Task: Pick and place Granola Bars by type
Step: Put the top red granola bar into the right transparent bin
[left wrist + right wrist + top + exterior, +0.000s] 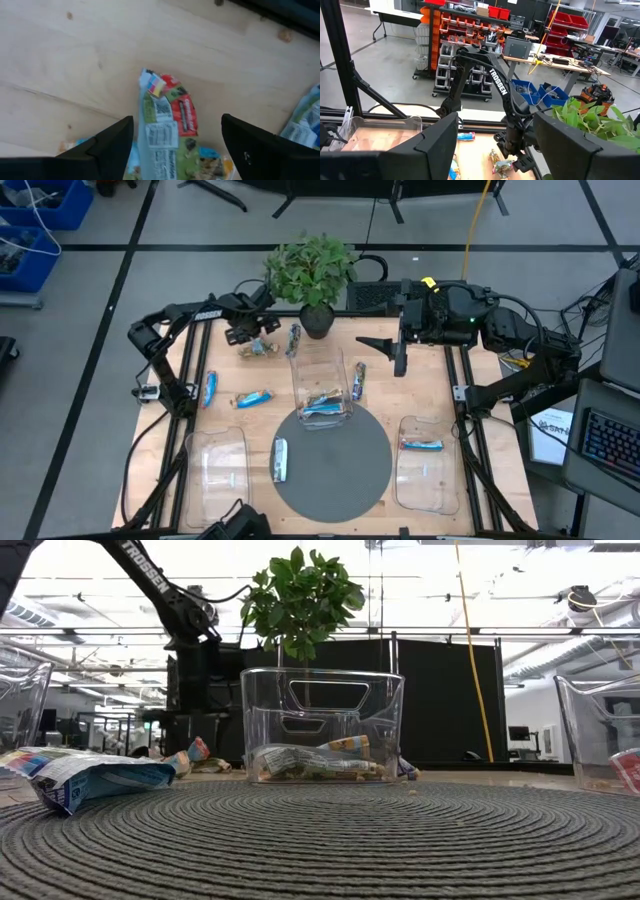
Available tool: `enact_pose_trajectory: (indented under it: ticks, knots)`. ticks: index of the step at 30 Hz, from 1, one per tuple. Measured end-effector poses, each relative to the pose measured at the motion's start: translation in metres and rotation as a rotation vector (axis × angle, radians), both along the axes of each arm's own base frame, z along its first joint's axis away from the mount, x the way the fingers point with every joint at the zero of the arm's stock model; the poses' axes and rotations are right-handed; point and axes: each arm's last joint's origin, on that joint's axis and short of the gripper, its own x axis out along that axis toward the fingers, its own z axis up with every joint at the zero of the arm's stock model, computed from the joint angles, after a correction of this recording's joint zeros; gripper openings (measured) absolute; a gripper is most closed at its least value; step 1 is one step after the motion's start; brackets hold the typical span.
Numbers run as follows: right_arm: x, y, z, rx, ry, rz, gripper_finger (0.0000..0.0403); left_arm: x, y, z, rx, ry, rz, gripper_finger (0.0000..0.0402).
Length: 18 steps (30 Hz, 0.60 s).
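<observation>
Granola bars lie scattered on the wooden table. My left gripper (252, 335) (175, 147) hovers open at the far left, above a green and red bar (258, 349) (167, 127). Its fingers stand on either side of that bar without touching it. Two blue bars (210, 387) (253, 398) lie flat to the left. A silver-white bar (280, 458) (85, 775) rests on the grey mat. Other bars lie at the far edge (294, 337) and right of the centre tray (359, 380). My right gripper (385, 345) (495, 150) hangs open over the far right, holding nothing.
A clear centre tray (343, 370) (322, 690) holds several bars (310, 762). The right tray (437, 480) holds one red-striped bar (421, 444). A left tray (220, 465) stands near the front. A round grey mat (340, 470) and a potted plant (312, 275) are also there.
</observation>
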Motion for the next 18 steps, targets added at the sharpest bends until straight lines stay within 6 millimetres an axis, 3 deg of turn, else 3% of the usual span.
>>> enact_pose_trajectory:
  ticks: [18]
  knots:
    - [0.000,0.000,0.000,0.000,0.000,0.000,0.0251,0.004,-0.002,-0.016,-0.049,0.042,-0.035,0.0295]
